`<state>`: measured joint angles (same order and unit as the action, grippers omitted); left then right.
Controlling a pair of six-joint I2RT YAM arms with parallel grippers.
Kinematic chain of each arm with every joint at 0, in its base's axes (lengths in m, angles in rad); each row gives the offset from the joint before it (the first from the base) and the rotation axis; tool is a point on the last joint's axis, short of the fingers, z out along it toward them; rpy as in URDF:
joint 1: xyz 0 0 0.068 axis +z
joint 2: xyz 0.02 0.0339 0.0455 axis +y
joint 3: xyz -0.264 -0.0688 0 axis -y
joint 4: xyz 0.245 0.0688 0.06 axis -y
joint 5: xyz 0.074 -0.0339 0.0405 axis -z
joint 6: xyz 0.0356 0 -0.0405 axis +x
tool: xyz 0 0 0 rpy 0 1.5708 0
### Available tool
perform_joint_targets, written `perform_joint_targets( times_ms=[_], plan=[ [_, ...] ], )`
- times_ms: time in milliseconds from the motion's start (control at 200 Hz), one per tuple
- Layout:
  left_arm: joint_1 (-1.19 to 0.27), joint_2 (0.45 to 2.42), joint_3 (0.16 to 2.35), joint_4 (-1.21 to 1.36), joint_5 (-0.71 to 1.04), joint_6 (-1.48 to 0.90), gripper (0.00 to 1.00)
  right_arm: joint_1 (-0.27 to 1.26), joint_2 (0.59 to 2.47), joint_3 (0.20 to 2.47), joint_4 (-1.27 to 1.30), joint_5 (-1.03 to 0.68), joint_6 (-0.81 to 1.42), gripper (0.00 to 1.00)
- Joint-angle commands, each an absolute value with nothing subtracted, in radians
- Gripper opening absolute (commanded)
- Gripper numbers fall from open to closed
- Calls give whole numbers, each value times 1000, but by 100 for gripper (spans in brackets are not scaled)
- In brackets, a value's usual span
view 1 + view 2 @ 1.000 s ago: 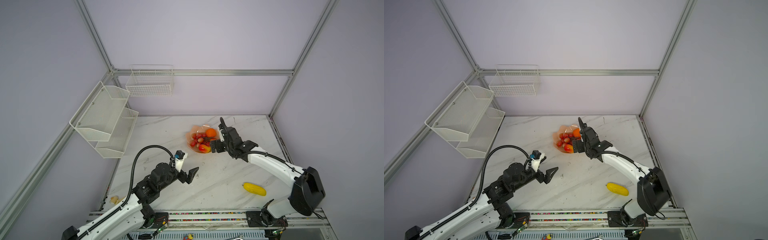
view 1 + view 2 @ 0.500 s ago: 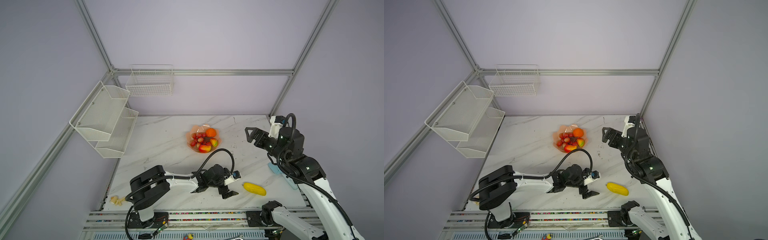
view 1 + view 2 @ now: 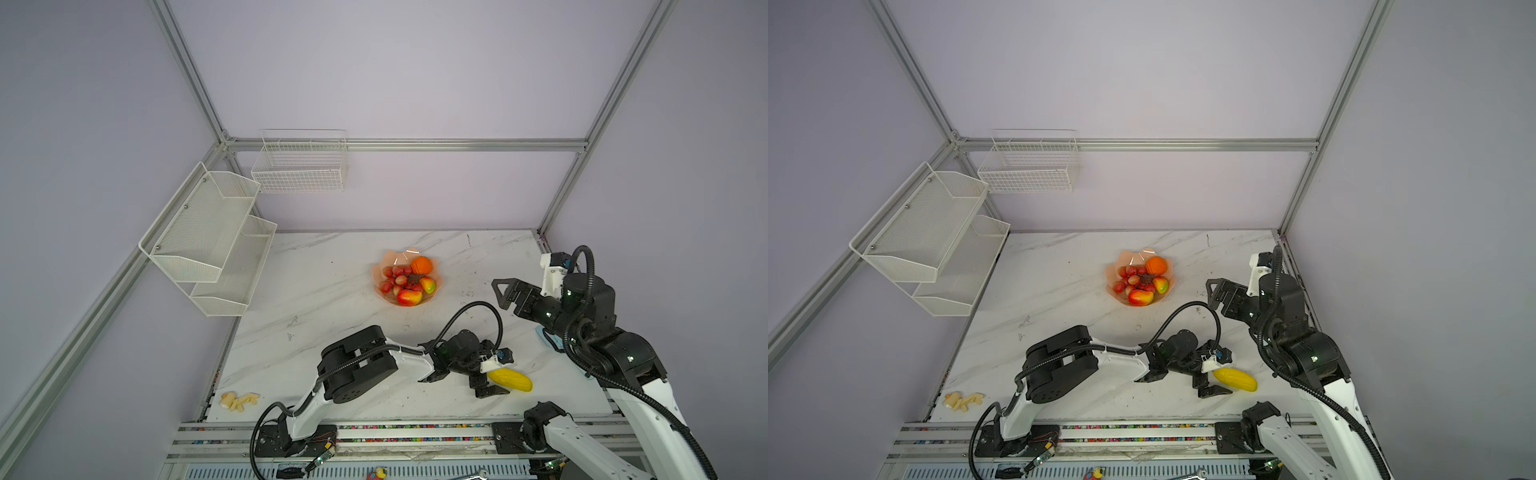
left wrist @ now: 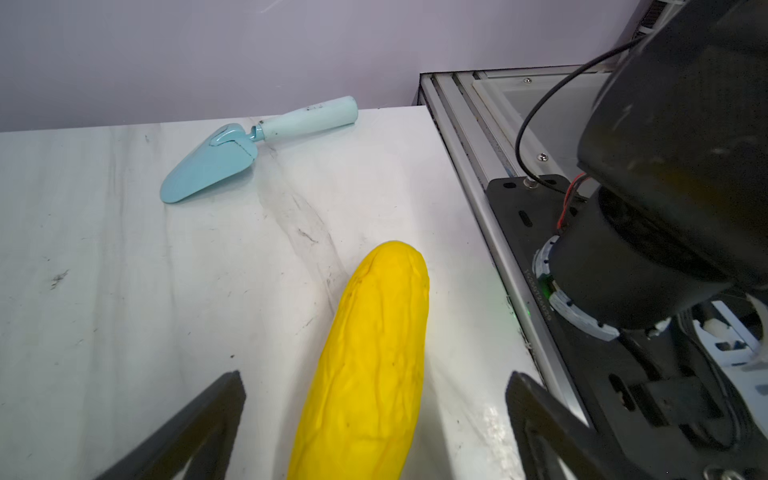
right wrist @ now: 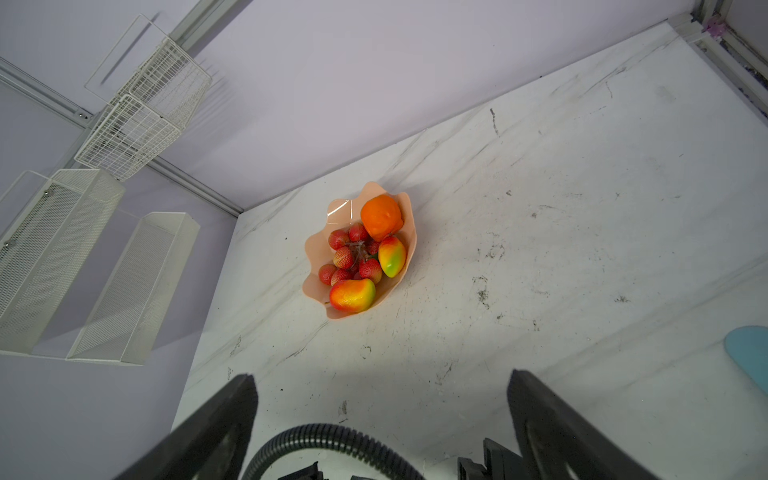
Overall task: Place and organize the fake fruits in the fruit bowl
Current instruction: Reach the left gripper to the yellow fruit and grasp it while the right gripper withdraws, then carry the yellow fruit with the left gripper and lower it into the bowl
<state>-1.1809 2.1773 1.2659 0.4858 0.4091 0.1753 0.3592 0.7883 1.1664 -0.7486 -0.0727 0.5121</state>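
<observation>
Within the last second your two arms have traded roles. Your left gripper (image 3: 496, 376) has swung from the lower left of the bench (image 3: 332, 291) to the lower right in both top views. It now sits over one end of the yellow oblong fruit (image 3: 513, 380). Your right gripper (image 3: 509, 295), which was at the fruit bowl (image 3: 392, 258) a second ago, has pulled back to the right part of the bench.

That leaves the bowl in the upper centre of the bench with the grape bunch (image 3: 397, 276), the orange (image 3: 422, 264) and both mangoes (image 3: 409, 297) inside. The yellow fruit is the only one still lying out, so this looks like your last pick.

In the left wrist view the left gripper (image 4: 374, 378) is spread wide and holds nothing. The yellow fruit (image 4: 374, 353) runs up the middle of the frame between the two dark fingers (image 4: 208, 415), with bare bench showing on either side. The jaws straddle the fruit across its width without touching it.

In the right wrist view your right gripper (image 5: 380, 376) is equally wide and empty, looking across bare bench at the fruit bowl (image 5: 338, 208).
</observation>
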Motion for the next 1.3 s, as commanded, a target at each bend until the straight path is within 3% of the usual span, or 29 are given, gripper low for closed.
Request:
perform_joint_targets(
  times_ms=[0, 175, 305, 490, 620, 890, 1060, 1295],
  plan=[
    [-1189, 2209, 1370, 530, 428, 188, 97, 360, 778, 1164, -777, -84, 526, 97],
    [-1191, 2255, 1409, 502, 428, 195, 90, 360, 782, 1151, -770, -90, 513, 97],
    [-1192, 2264, 1413, 487, 423, 207, 79, 359, 788, 1143, -760, -92, 504, 97],
    [-1193, 2240, 1383, 485, 403, 229, 47, 359, 800, 1137, -763, -91, 502, 97],
    [-1191, 2176, 1291, 547, 390, 231, 34, 360, 798, 1122, -760, -85, 502, 97],
    [-1155, 1872, 967, 594, 242, 202, 30, 360, 830, 1101, -695, -86, 461, 97],
    [-1110, 1627, 797, 525, -46, 178, 29, 360, 824, 1033, -544, -227, 416, 97],
    [-917, 1350, 783, 282, -239, 94, 28, 362, 930, 908, -381, -503, 378, 97]
  ],
)
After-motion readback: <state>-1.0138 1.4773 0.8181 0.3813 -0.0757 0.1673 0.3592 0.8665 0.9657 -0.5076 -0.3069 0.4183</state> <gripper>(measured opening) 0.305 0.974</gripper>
